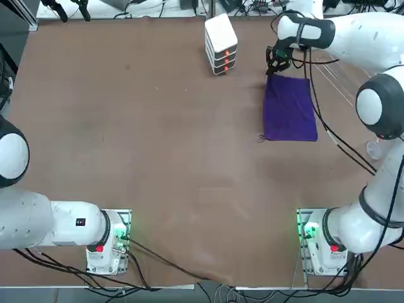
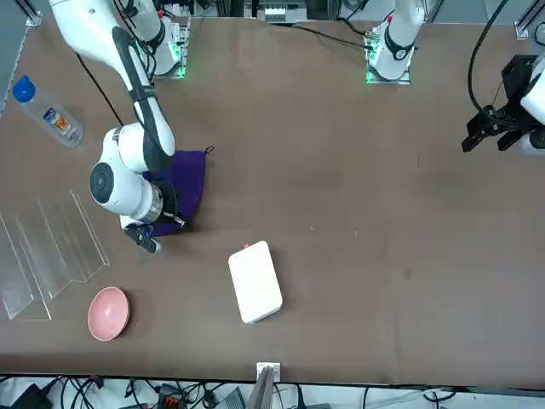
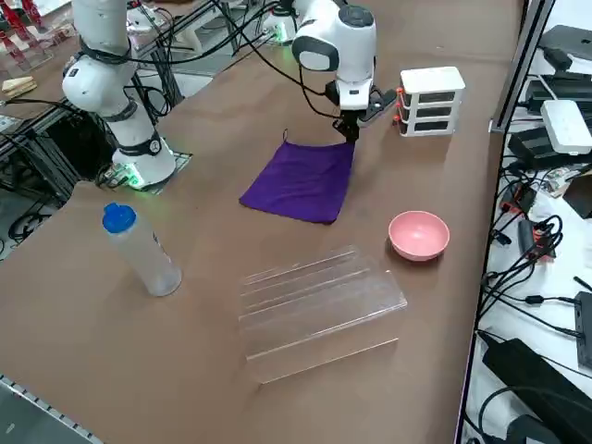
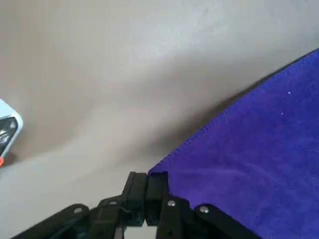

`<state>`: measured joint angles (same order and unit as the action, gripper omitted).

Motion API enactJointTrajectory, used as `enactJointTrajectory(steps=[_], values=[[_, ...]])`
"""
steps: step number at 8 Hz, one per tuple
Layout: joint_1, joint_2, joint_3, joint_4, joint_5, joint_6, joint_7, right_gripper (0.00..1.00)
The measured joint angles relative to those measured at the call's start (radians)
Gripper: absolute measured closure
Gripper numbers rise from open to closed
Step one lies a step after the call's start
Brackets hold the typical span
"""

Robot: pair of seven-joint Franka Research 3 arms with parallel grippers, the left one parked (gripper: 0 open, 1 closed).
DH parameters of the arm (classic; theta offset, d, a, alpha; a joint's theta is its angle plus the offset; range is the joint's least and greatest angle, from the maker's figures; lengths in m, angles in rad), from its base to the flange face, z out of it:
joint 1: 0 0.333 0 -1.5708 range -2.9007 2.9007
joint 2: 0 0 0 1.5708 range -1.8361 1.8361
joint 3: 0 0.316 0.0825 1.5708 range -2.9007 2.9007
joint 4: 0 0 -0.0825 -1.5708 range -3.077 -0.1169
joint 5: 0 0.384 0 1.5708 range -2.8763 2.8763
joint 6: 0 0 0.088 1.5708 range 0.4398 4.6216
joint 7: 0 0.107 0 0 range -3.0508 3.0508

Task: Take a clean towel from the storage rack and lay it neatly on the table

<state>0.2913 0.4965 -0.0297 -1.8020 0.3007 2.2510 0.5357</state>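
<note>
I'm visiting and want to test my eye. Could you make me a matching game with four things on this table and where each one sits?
Things:
1. purple rectangular cloth towel
2. pink round bowl
3. clear plastic bottle with blue cap
4. right gripper

Places:
A. beside the clear acrylic rack
B. pinching the towel's corner
C. on the brown table, one corner lifted
D. upright, near the table's edge

Pairs: 1-C, 2-A, 3-D, 4-B
</note>
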Motion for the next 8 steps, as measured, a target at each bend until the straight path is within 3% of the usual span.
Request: enactJointTrajectory(steps=[5, 7, 8], values=[[0.014, 0.051, 0.000, 0.063, 0.000, -0.003, 0.019, 0.96], [0.017, 0.072, 0.000, 0.065, -0.001, -0.003, 0.019, 0.88], [0.020, 0.075, 0.000, 0.069, -0.001, -0.003, 0.019, 0.73]])
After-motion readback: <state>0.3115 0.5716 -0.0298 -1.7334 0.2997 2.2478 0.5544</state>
